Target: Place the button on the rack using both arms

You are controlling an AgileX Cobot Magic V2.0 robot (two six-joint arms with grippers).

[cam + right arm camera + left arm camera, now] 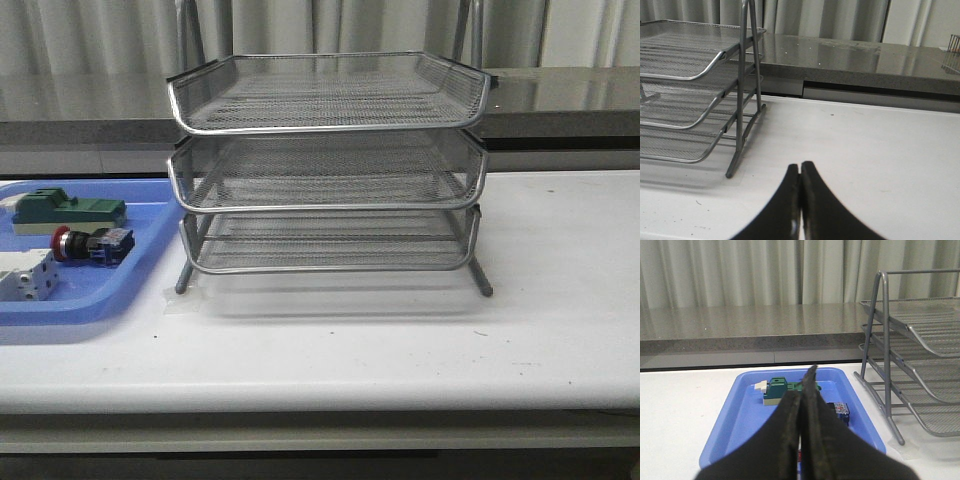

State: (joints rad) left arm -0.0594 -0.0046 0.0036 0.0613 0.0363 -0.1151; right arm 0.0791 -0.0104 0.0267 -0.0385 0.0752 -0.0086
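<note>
Spanning the scene, a white table point(400, 340) carries a three-tier wire-mesh rack point(328, 165) at centre. At nine o'clock from it lies a blue tray point(100, 295), holding a green block point(68, 210), a white block point(28, 275) and, between them, the red-capped button point(92, 244) on its side. Both the left claw point(801, 405) and right claw point(800, 175) are clenched on nothing.

So there's a three-tier wire mesh rack point(328, 165) sitting mid-table point(400, 340), trays all empty. Off to its left is a blue tray point(95, 300) holding a green block point(68, 210), the red-capped button point(92, 244) lying on its side, and a white block point(25, 275).
</note>
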